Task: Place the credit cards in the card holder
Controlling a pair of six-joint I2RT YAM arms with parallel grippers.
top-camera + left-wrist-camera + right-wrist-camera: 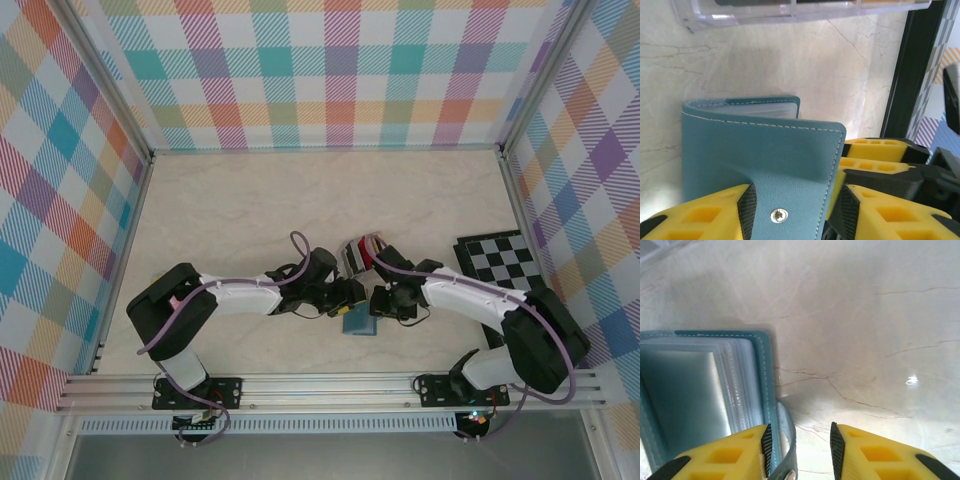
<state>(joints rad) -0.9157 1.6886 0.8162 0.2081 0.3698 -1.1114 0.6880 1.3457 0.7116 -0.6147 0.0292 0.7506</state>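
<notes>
The teal card holder [358, 321] lies on the table between the two grippers, part open. In the left wrist view its cover with the metal snap [765, 160] lies between and behind the fingers of my left gripper [795, 210]. Those jaws stand apart, with the left finger [705, 215] over the cover. My right gripper [799, 450] is open; its left pad sits beside the holder's edge and strap [771, 405], and the clear inner sleeves [700, 395] show. The credit cards [368, 245], red and yellow among them, stand in a small rack just beyond the grippers.
The clear card rack [790, 12] is close ahead of the left gripper. A black-and-white chequered board [500, 260] lies at the right. Plaid walls close off the back and both sides. The right gripper's yellow finger [880, 150] sits close to the right of the left gripper.
</notes>
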